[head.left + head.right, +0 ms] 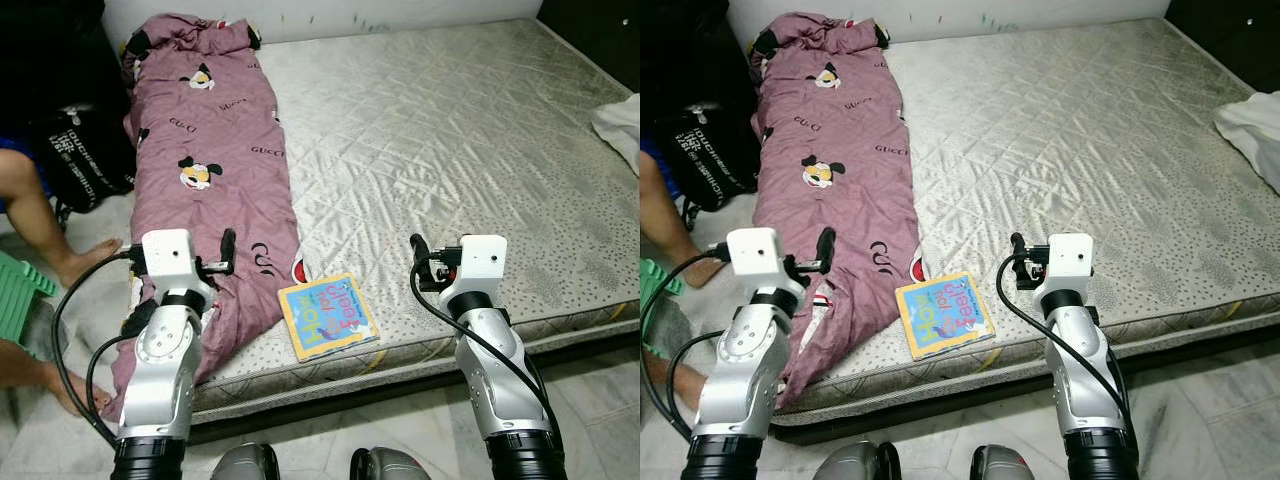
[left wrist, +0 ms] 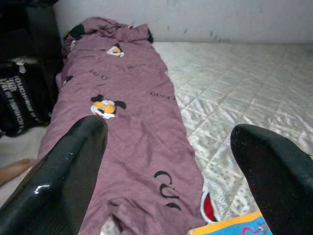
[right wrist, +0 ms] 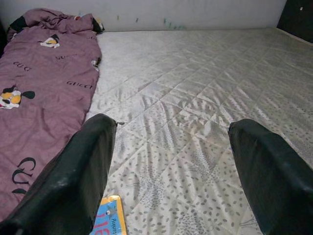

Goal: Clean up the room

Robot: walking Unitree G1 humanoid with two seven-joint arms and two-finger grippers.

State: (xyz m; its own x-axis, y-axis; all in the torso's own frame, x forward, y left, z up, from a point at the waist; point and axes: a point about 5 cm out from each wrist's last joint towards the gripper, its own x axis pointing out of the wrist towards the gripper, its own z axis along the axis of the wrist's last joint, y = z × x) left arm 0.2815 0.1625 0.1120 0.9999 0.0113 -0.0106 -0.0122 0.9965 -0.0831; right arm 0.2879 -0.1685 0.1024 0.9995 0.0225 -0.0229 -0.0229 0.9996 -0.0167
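Both my silver arms reach up from the lower edge of the head view. Left claw (image 2: 166, 171) hangs over the near end of the mauve cartoon-print quilt (image 1: 215, 150), fingers spread wide, nothing held. Right claw (image 3: 171, 171) hovers above the bare grey quilted mattress (image 1: 450, 130), also wide open and empty. Between the two arms, near the mattress front edge, I see a thin square children's book with a yellow-bordered blue cover (image 1: 328, 315) lying flat, just beside the quilt. Quilt runs along the bed's left side, its near end draping over the edge. White cloth (image 1: 620, 125) is cut off at the right. Black bag with white lettering (image 1: 80, 155) sits on the floor left of the bed; contents hidden. A person's bare legs (image 1: 40, 215) are partly out of frame. Green item (image 1: 18, 295) beside them, too cropped to identify.
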